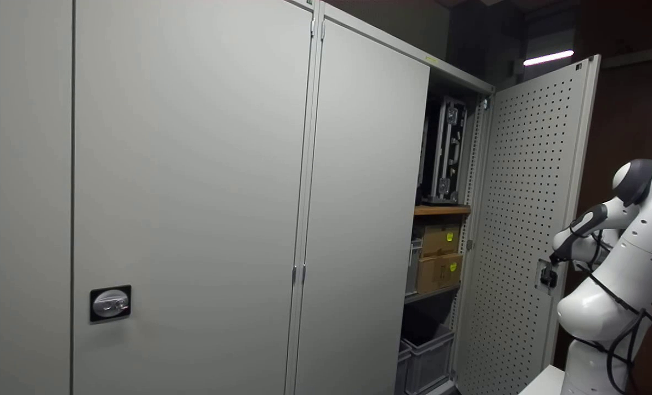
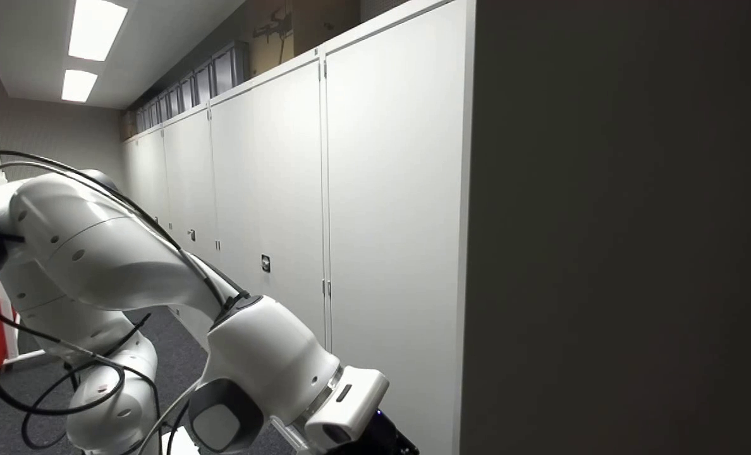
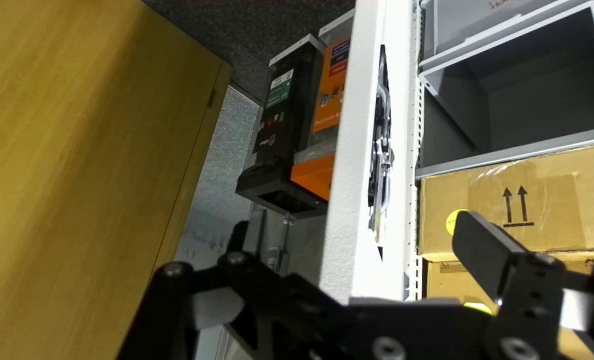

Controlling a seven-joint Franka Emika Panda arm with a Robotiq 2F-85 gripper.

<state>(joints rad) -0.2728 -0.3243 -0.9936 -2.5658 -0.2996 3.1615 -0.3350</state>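
In the wrist view, the black two-fingered gripper (image 3: 354, 232) has its fingers spread well apart, and the pale grey metal edge of an open cabinet door (image 3: 349, 175) runs between them; whether either finger touches it cannot be told. A dark, silvery metal latch mechanism (image 3: 383, 155) is set into that edge. To one side, brown cardboard boxes (image 3: 552, 200) lie next to an open grey plastic crate (image 3: 532, 100); to the other side are a black bin (image 3: 283, 112) and an orange-fronted bin (image 3: 329, 107), and, farther left, a broad yellow-brown wooden panel (image 3: 77, 150). In an exterior view, the door hangs wide open at the right end of a row of tall, pale grey metal cabinets (image 1: 194, 164), with small square holes in its inner face and a black lock fitting (image 1: 549, 276) near its free edge. The white, jointed robot arm (image 1: 617, 269) reaches toward that fitting, the gripper too small to make out there. Inside the cabinet, a black, metal-edged case (image 1: 448, 153) stands on a brown wooden shelf (image 1: 441, 210). In an exterior view, the arm slants down past closed cabinet fronts, and the gripper is partly cut off at the bottom edge.
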